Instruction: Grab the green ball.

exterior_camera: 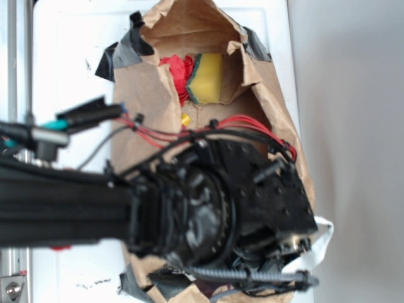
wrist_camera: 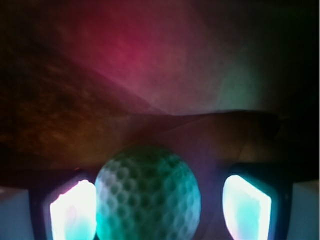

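In the wrist view the pale ball (wrist_camera: 148, 195), dimpled and lit green, fills the lower middle of the frame. It sits between my gripper's (wrist_camera: 160, 202) two glowing fingers. The left finger (wrist_camera: 72, 210) is right against the ball, while the right finger (wrist_camera: 246, 205) stands off with a dark gap. The gripper is open around the ball. In the exterior view the arm's black wrist (exterior_camera: 252, 202) reaches down into the brown paper bag (exterior_camera: 145, 95) and hides both the fingers and the ball.
At the bag's far end lie a red fabric flower (exterior_camera: 177, 69) and a yellow sponge with a green edge (exterior_camera: 209, 77). A small yellow item (exterior_camera: 185, 118) sits just before them. Black tape (exterior_camera: 123, 53) holds the bag's corners. The bag walls close in around the gripper.
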Robot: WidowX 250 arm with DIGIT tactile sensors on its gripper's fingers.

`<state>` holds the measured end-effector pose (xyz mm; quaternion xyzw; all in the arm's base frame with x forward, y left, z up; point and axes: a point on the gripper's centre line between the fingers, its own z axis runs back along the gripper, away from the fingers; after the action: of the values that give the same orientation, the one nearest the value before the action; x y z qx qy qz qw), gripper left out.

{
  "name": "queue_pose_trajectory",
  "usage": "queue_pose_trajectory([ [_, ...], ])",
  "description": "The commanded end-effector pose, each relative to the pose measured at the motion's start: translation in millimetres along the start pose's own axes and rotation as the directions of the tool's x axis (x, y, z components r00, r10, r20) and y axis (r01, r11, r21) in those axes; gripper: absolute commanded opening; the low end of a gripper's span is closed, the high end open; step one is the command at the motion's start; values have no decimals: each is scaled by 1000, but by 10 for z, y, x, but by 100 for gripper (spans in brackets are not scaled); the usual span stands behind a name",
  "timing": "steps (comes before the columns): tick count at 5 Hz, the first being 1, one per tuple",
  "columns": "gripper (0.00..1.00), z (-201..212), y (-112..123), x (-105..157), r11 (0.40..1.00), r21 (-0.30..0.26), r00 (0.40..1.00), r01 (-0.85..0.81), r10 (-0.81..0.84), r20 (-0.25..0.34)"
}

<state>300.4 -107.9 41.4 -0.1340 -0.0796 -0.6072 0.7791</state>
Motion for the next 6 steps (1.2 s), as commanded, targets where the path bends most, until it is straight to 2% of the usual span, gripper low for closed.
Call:
queue_pose_trajectory([
  [1,0,76,-124,247,998,35,998,49,-50,24],
  [5,0,157,-148,162,998,54,999,41,-41,10],
  [6,0,279,-134,-20,993,100,995,-64,71,-68],
])
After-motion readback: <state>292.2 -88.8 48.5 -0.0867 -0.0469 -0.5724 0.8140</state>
